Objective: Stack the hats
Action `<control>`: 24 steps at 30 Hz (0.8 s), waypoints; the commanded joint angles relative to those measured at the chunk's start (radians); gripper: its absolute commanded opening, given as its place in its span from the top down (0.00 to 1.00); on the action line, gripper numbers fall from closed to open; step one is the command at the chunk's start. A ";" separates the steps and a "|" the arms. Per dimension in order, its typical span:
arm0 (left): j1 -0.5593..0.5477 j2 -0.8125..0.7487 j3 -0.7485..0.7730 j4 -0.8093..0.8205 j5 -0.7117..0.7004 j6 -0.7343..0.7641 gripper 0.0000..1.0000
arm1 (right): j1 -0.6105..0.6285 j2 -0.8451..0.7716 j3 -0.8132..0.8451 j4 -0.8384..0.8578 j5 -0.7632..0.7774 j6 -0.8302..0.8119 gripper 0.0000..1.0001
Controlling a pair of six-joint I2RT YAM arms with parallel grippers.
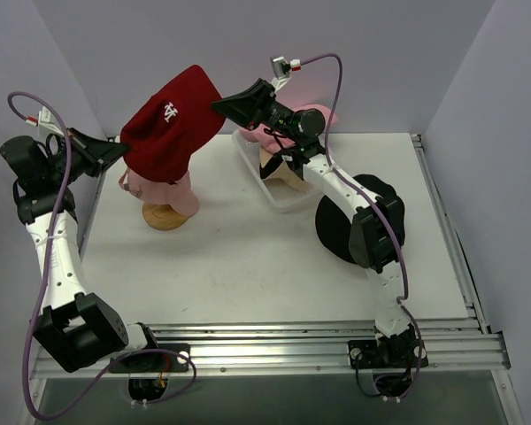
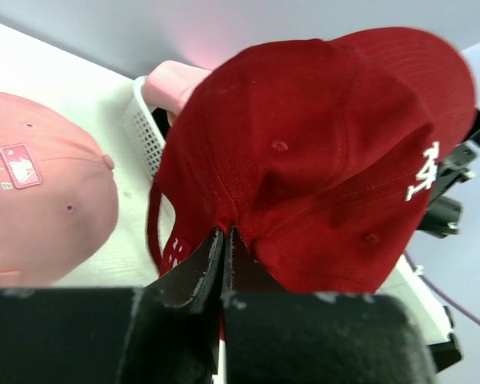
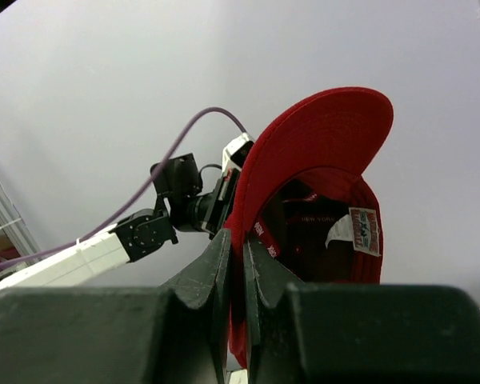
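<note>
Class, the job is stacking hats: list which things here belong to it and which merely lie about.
Job: red fabric cap with white marks, pink fabric cap, black fabric bucket hat, pink fabric hat, tan fabric hat, wooden stand.
Lying about: white plastic mesh basket.

We read "MLB" on the pink cap (image 2: 40, 208), left of the left gripper (image 2: 225, 244) jaws. White mark (image 2: 422, 172), inner tag (image 3: 365, 232) on red cap (image 2: 320, 160): illegible.

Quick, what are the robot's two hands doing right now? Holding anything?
Left gripper: closed, pinching the red cap.
Right gripper: closed, pinching the red cap's brim.
</note>
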 commanded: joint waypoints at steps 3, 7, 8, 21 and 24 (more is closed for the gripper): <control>-0.001 -0.015 0.092 0.049 -0.007 -0.026 0.98 | 0.001 0.002 0.021 0.313 0.016 0.003 1.00; -0.004 -0.012 0.216 -0.159 -0.108 0.091 0.98 | 0.001 0.002 0.001 0.260 0.025 -0.029 1.00; -0.004 -0.014 0.233 -0.192 -0.147 0.127 0.98 | 0.000 0.002 -0.002 0.237 0.028 -0.038 1.00; -0.044 0.080 0.340 -0.458 -0.356 0.335 0.98 | 0.000 0.093 -0.140 0.143 0.119 -0.109 1.00; -0.095 0.127 0.363 -0.466 -0.385 0.367 0.98 | -0.002 0.122 -0.159 0.172 0.125 -0.104 0.99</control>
